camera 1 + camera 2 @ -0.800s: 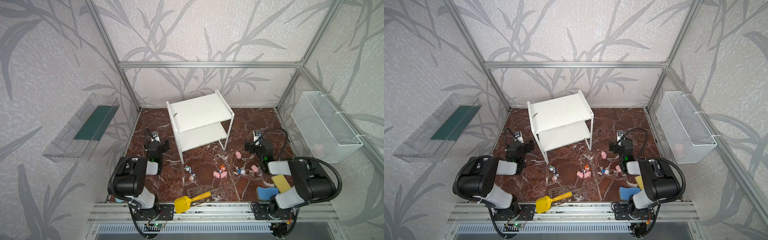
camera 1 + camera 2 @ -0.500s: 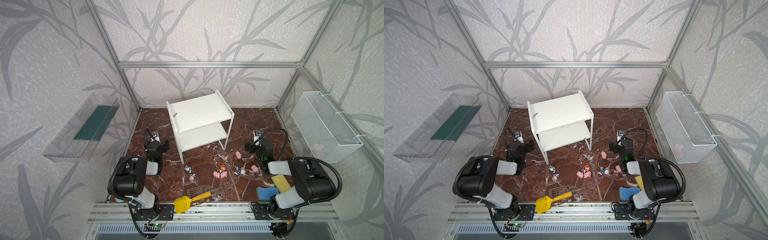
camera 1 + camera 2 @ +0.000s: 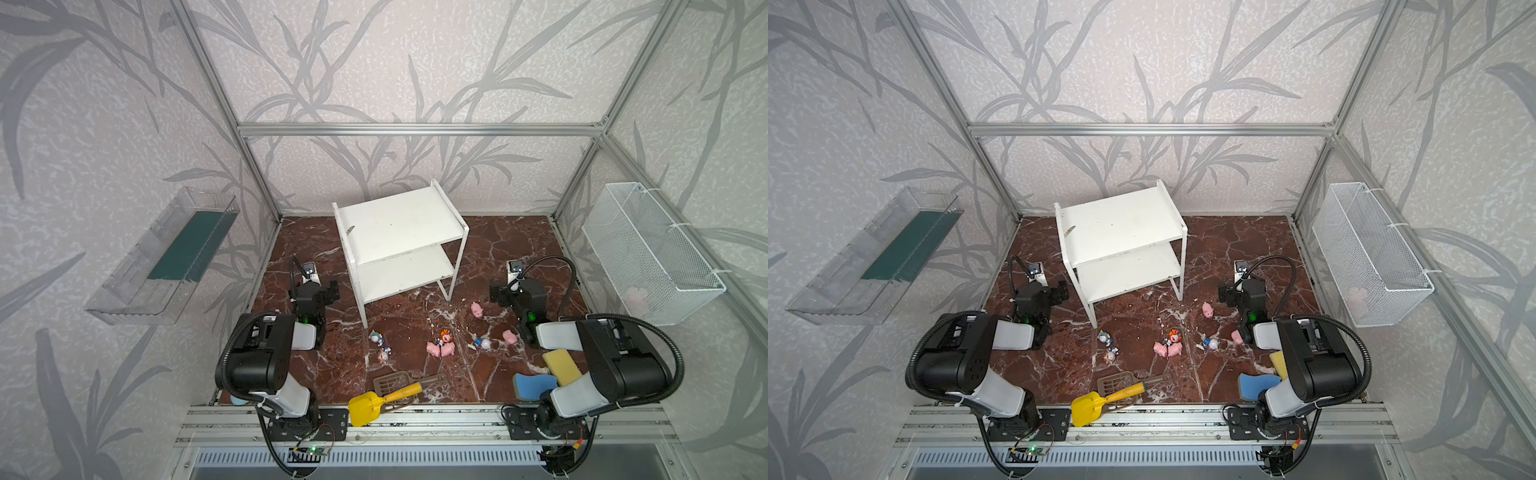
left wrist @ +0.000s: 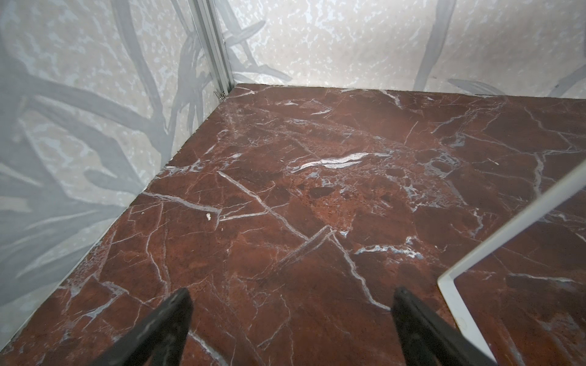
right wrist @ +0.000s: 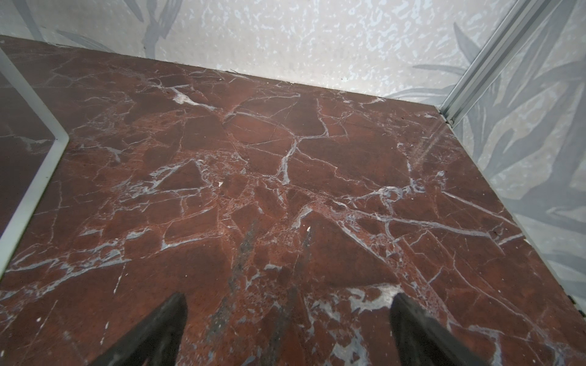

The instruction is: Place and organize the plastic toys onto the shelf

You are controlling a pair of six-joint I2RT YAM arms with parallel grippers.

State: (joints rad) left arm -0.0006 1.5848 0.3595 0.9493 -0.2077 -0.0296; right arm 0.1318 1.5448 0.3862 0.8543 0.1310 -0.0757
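Nothing has moved in the last moments, so the task looks unstarted. The left tool point(image 4: 290, 304) hovers at the table's point(image 3: 511, 245) left, wide open and empty. The white two-tier shelf point(image 3: 399, 224) stands bare at far centre. The cartoon figurines point(image 3: 376, 336) and pink pigs point(image 3: 440, 350) lie scattered on the table, nearer than the shelf. The right tool point(image 5: 287, 305), equally wide open and empty, hangs beside the rightmost pig point(image 3: 509, 337).

Both arms are folded back near their bases in both top views, the left arm point(image 3: 257, 361) and the right arm point(image 3: 619, 361) each reaching forward and low. The left gripper point(image 4: 291, 294) and the right gripper point(image 5: 288, 298) are spread wide, holding nothing.
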